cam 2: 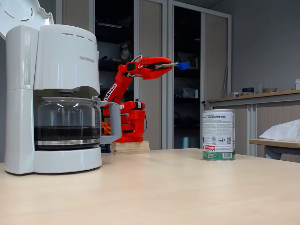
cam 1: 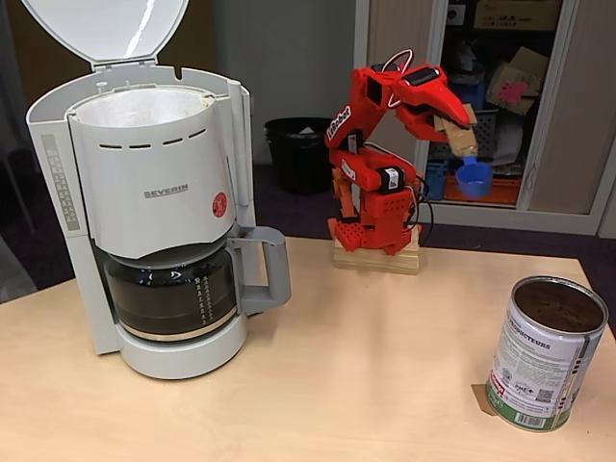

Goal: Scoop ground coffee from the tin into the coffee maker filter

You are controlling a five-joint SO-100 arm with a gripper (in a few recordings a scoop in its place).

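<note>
My red arm's gripper (cam 1: 450, 119) is raised high at the back of the table, shut on the wooden handle of a blue scoop (cam 1: 474, 178). In the side fixed view the gripper (cam 2: 165, 66) holds the scoop (cam 2: 183, 65) out level, above and behind the tin (cam 2: 218, 135). The shiny tin (cam 1: 549, 351) with its white label stands open at the table's front right, with dark ground coffee (cam 1: 560, 306) inside. At the left, the coffee maker filter (cam 1: 144, 104) lines the pale-grey SEVERIN basket (cam 1: 154, 183) under the raised lid (cam 1: 106, 27). What the scoop holds cannot be seen.
A glass carafe (cam 1: 173, 294) with a grey handle and dark contents sits under the basket. The arm's base (cam 1: 377, 258) stands on a wooden block at the back edge. A black bin (cam 1: 298, 149) and an open cupboard (cam 1: 500, 87) lie behind the table.
</note>
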